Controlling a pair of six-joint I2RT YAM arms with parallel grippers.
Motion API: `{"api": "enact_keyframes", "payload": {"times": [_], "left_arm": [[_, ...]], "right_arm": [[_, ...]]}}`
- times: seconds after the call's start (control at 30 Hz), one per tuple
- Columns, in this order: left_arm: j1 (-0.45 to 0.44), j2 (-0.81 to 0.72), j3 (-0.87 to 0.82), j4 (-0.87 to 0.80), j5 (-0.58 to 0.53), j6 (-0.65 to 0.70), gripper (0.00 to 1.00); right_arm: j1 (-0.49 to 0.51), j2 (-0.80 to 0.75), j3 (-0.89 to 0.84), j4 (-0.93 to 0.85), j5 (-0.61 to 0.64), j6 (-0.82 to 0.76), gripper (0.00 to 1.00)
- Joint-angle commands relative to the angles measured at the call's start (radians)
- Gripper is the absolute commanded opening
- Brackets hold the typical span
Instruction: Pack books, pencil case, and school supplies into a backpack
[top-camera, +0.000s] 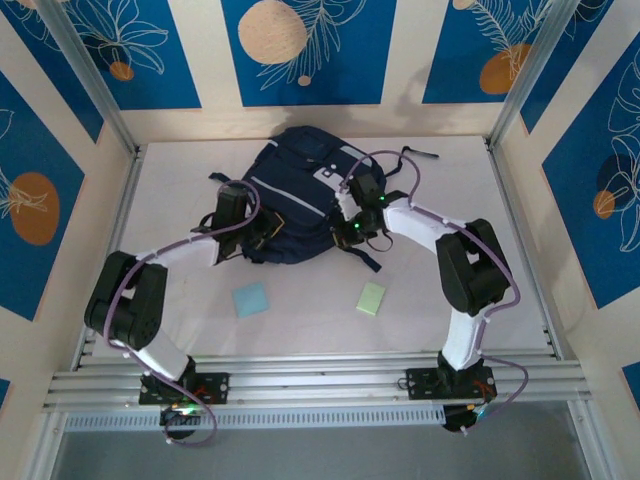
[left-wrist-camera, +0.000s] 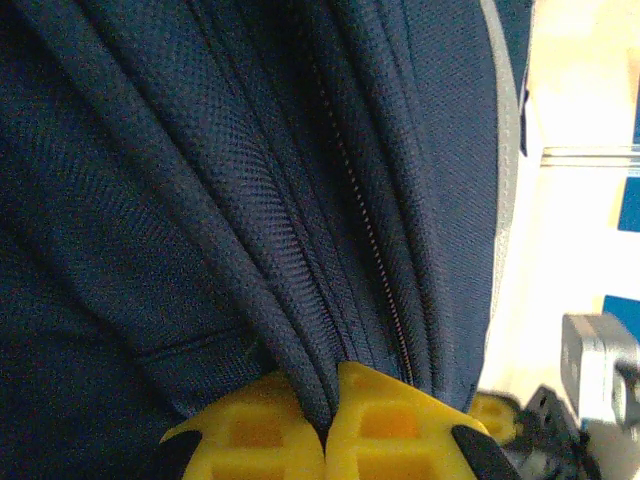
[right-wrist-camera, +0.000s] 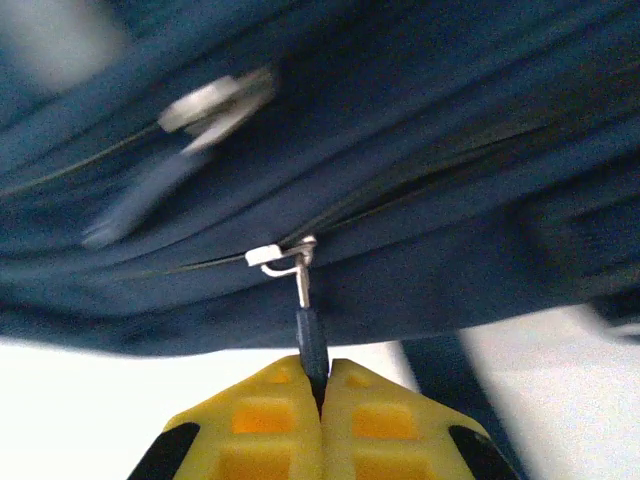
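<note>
Worktop (top-camera: 300, 320): a pale surface walled on three sides, with the two arm bases bolted along its near edge.

Backpack (top-camera: 295, 185): navy blue, lying flat at the middle of the worktop and toward the far edge, with a dark strap trailing toward the far right corner. In the left wrist view its fabric (left-wrist-camera: 200, 200) rises in ridges, with a zipper track (left-wrist-camera: 370, 230) running between them.

Left pincer (top-camera: 262, 232): at the backpack's near left side. The left wrist view shows its yellow jaws (left-wrist-camera: 327, 425) clenched on a fold of the backpack's fabric just beside the zipper track.

Right pincer (top-camera: 350, 232): at the backpack's near right side. The right wrist view shows it (right-wrist-camera: 322, 395) clenched on the dark zipper pull (right-wrist-camera: 312, 345), which hangs from a metal zipper slider (right-wrist-camera: 283, 255).

Light blue pad (top-camera: 250, 299): flat on the worktop between the backpack and the near edge, left of centre, touching nothing.

Pale green pad (top-camera: 371, 298): flat on the worktop right of centre, well apart from the light blue pad.
</note>
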Motion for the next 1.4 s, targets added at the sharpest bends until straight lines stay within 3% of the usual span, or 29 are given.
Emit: {"api": "enact_keyframes", "payload": {"times": [0.0, 0.13, 0.23, 0.47, 0.6, 0.7, 0.77, 1.13, 1.37], "left_arm": [[0.007, -0.078, -0.014, -0.007, 0.024, 0.064, 0.00], [0.006, -0.096, -0.017, -0.033, 0.035, 0.086, 0.00], [0.003, -0.096, -0.017, -0.032, 0.050, 0.097, 0.00], [-0.004, -0.087, -0.022, -0.015, 0.068, 0.101, 0.00], [-0.020, -0.074, 0.014, -0.037, 0.091, 0.140, 0.00], [-0.049, -0.065, 0.029, -0.023, 0.091, 0.164, 0.00], [-0.069, -0.065, 0.016, 0.020, 0.079, 0.150, 0.00], [-0.141, -0.023, -0.016, 0.176, 0.046, 0.142, 0.00], [-0.157, -0.014, -0.050, 0.235, 0.036, 0.129, 0.00]], "right_arm": [[-0.082, 0.018, 0.035, -0.078, 0.201, 0.001, 0.00], [-0.163, 0.051, 0.091, -0.072, 0.224, 0.041, 0.00], [-0.204, 0.065, 0.118, -0.052, 0.137, 0.087, 0.00], [-0.203, 0.076, 0.124, -0.043, 0.155, 0.144, 0.00], [-0.191, 0.042, 0.110, -0.064, 0.068, 0.132, 0.00], [-0.154, -0.028, 0.065, -0.047, 0.012, 0.130, 0.29], [-0.131, -0.068, 0.042, -0.040, -0.012, 0.153, 0.41], [-0.045, -0.126, -0.043, 0.195, -0.159, 0.409, 0.57], [-0.035, -0.087, -0.079, 0.294, -0.208, 0.499, 0.60]]}}
